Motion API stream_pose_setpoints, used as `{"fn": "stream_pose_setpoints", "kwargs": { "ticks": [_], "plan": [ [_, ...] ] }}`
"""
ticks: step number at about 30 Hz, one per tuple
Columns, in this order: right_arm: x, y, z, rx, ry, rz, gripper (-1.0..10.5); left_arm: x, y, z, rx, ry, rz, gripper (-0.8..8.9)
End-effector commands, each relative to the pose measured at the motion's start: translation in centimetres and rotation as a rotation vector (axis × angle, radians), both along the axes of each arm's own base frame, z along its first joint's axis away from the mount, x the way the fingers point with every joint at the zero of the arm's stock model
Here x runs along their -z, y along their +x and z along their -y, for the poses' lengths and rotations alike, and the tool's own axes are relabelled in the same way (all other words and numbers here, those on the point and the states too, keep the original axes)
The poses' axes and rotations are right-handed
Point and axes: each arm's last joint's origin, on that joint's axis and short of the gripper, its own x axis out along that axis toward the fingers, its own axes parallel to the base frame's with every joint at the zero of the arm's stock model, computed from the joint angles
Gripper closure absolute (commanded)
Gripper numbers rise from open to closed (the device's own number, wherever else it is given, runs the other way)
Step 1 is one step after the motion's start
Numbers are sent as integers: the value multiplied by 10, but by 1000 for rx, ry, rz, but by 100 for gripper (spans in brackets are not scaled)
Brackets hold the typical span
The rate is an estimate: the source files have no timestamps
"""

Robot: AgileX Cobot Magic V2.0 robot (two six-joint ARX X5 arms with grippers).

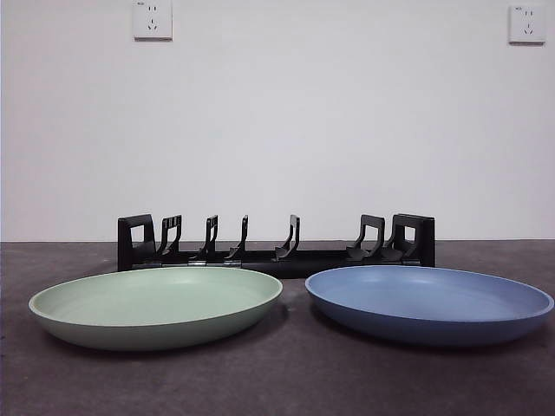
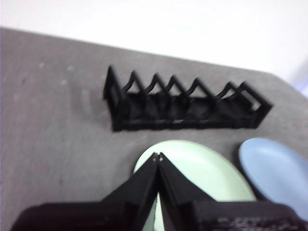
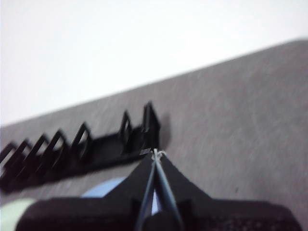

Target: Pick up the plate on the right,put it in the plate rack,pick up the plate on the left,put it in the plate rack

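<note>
Blue plate [image 1: 429, 303] and green plate [image 1: 156, 305] lie flat on our worktop [image 1: 277, 381] just before the empty rack [image 1: 276, 244]. Left tool [image 2: 158, 157] and right tool [image 3: 156, 153] hover pressed together; gripping a low rim might slip.

Table [image 1: 286, 381]: dark grey, matte, faintly mottled top, ending at a white wall. Plate rack [image 1: 276, 245]: long, low, black, with upright curved prongs and blocky ends; stands on the table, no plate in it. Green plate [image 1: 156, 306]: shallow, lies flat in front of the rack's left half. Blue plate [image 1: 429, 302]: shallow, lies flat in front of the rack's right half, just beside the green plate, not touching it.
</note>
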Motion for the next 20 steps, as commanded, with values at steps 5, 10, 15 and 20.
{"fn": "stream_pose_setpoints", "kwargs": {
  "ticks": [5, 10, 15, 20],
  "plan": [
    [-56, -2, -4, -163, -114, -150, 957, -58, -15, 5, 171, 35, 35, 820],
    [-90, -1, -7, -270, -124, -244, 957, -86, -17, 7, 263, 86, -2, 821],
    [-109, 0, -9, -350, -165, -357, 957, -104, -14, 10, 345, 95, -37, 821],
    [-116, 3, -12, -403, -193, -404, 957, -109, -8, 14, 402, 90, -79, 821]
  ]
}}
